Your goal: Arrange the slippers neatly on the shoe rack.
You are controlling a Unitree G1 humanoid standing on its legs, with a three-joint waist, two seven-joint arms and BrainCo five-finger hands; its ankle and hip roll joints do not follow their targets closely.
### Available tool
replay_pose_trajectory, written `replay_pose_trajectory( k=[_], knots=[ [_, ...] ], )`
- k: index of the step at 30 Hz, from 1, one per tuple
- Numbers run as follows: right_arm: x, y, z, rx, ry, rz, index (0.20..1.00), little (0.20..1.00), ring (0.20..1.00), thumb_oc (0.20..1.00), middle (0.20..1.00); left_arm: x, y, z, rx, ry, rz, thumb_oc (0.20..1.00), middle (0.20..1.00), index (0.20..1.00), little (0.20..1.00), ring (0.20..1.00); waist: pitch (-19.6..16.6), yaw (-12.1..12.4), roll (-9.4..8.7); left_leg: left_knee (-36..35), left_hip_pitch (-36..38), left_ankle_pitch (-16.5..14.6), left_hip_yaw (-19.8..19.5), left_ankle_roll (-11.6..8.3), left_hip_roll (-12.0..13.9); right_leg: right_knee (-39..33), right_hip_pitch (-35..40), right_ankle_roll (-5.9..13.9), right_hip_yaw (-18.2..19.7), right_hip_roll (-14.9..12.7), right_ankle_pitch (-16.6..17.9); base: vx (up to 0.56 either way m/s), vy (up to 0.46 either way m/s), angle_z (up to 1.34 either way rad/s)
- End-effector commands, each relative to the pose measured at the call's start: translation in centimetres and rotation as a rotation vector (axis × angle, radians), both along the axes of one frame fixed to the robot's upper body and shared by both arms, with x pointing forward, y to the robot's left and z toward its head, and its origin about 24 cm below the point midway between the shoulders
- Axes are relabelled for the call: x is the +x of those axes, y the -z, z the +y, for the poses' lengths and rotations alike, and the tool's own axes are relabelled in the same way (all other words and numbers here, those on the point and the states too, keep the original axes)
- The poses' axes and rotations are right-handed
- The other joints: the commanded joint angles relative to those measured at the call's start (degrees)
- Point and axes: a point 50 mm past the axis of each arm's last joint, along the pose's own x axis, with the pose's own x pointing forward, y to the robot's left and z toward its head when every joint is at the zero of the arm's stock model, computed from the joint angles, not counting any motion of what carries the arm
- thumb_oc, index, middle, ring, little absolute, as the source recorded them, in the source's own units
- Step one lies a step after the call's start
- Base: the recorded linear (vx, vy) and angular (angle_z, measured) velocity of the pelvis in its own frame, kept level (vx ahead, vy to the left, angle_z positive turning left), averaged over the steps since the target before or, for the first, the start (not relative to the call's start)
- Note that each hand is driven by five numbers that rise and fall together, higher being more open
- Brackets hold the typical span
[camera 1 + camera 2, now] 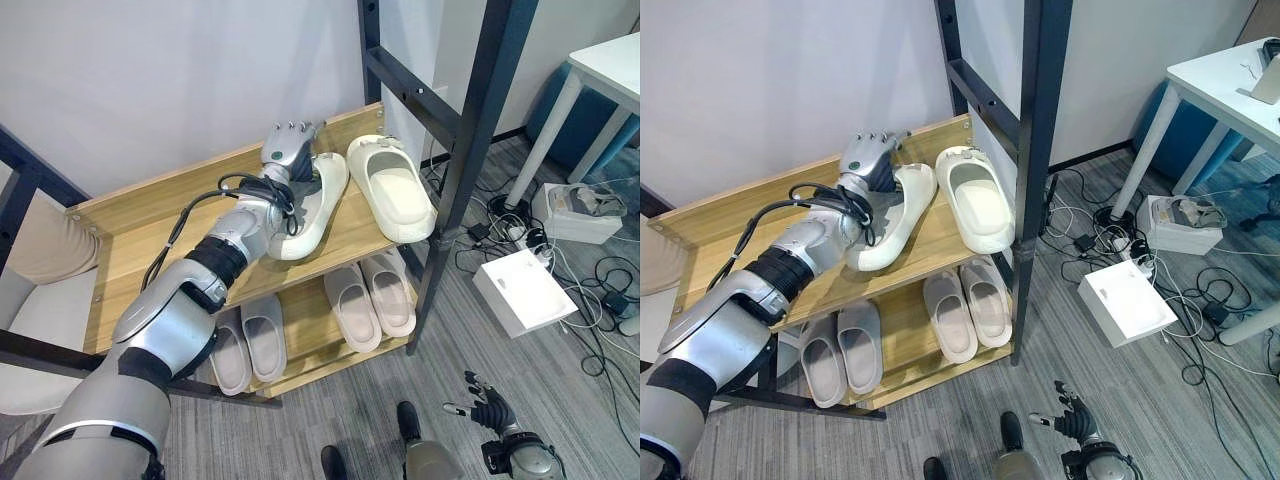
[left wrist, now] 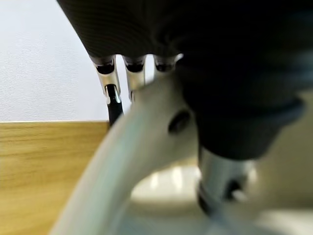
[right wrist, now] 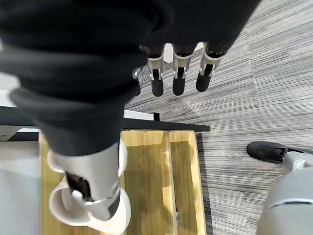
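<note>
The shoe rack [image 1: 130, 240] stands in the left half of the head views, a wooden two-shelf unit against a pale wall. On its upper shelf, toward the right end, lie two cream slippers. The right-hand cream slipper [image 1: 392, 186] lies flat with its sole down and its opening facing up, near the dark metal post [image 1: 470, 150] that rises through the middle of the frame. The left-hand cream slipper [image 1: 312, 205] is tipped up on its edge just beside it, leaning toward the left.

The left hand [image 1: 288, 148] reaches in from the lower left and sits at the far end of that tilted slipper. In the left wrist view the fingers [image 2: 111, 90] hang over the slipper's pale rim and the thumb [image 2: 220, 181] is on its other side, but the hand is opening and letting go of the slipper.

On the lower shelf sit two pairs of grey slippers, one pair at the left [image 1: 250, 342] and one pair at the right [image 1: 370, 298], all flat and side by side.

The right hand [image 1: 490, 408] hangs low at the bottom right of the frame above the grey striped floor [image 1: 560, 400], fingers loosely spread and holding nothing. A white box [image 1: 522, 292] lies on the floor to the right of the rack
</note>
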Motion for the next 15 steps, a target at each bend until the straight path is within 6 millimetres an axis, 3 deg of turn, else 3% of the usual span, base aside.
replay_pose_trajectory(
  k=[1,4,15],
  knots=[
    [0.2,-0.6,0.8,0.025,-0.022,-0.046,1.000,1.000,1.000,1.000,1.000,-0.4,-6.3,1.9,-0.100,-0.039,-0.175,1.000,1.000,1.000,1.000,1.000,0.0,1.1,-3.02,-0.1,3.4,-2.1,-2.8,-1.97,-0.6,0.1,6.7,4.22,-3.3,-0.6,-7.4,-0.05,-0.036,0.31],
    [0.1,-0.3,1.1,0.037,-0.028,-0.025,1.000,1.000,1.000,1.000,1.000,-1.4,-7.0,1.2,-0.150,0.026,-0.219,1.000,1.000,1.000,1.000,1.000,0.0,2.5,-3.44,-0.1,3.0,-1.6,-4.1,-2.03,-0.6,0.1,7.1,3.93,-4.4,-0.5,-7.6,-0.04,-0.022,0.24],
    [0.0,0.2,1.7,0.049,-0.044,0.010,1.000,1.000,1.000,1.000,1.000,-2.0,-5.1,0.6,-0.156,0.080,-0.166,1.000,1.000,1.000,1.000,1.000,-0.4,4.0,-3.54,-0.1,3.3,-1.5,-5.1,-1.88,-0.7,0.1,7.8,3.62,-5.2,-0.5,-7.9,-0.01,-0.002,0.08]
  ],
)
